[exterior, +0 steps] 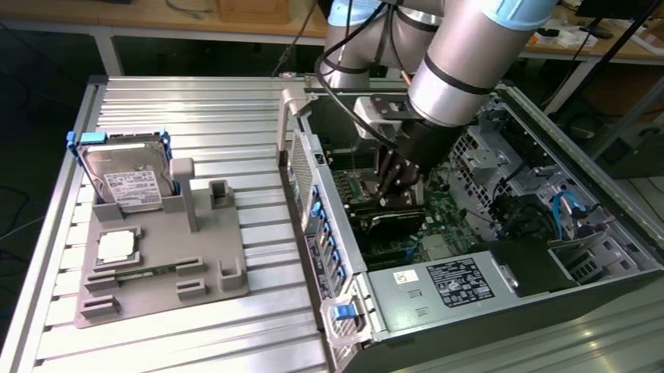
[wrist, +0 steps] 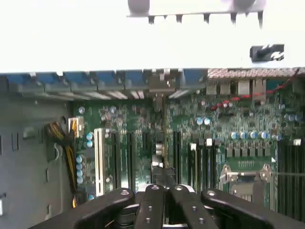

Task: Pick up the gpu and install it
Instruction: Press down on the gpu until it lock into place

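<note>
Hard drive [exterior: 130, 183] upright in grey holder [exterior: 155, 272].

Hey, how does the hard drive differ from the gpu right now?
The hard drive is silver with a white label and a blue frame; the gpu is dark and much thinner. The hard drive stands in the grey holder outside the computer case; the gpu is inside it, over the motherboard. The hard drive is untouched; the gripper is shut on the gpu. Both stand on edge.
</note>
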You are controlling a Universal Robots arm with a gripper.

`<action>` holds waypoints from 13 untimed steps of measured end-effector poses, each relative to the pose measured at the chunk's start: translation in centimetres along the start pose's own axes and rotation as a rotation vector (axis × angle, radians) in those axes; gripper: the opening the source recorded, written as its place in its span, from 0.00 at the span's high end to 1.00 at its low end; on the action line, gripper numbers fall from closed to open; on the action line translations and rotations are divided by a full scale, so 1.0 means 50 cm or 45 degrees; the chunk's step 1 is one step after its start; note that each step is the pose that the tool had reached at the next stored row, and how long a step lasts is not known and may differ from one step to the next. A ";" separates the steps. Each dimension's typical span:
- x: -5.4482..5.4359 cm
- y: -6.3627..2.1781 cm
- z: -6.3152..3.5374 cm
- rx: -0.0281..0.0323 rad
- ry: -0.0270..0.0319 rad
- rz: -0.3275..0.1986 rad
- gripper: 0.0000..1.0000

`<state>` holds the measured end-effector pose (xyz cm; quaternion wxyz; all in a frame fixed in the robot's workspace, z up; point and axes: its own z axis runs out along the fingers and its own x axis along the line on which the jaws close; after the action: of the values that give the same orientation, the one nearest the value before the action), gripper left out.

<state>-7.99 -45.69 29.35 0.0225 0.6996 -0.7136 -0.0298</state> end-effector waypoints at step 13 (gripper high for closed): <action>-0.047 0.093 -0.013 -0.0193 0.1577 0.045 0.89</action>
<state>-12.52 -43.23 30.38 0.0725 0.6871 -0.7229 0.0086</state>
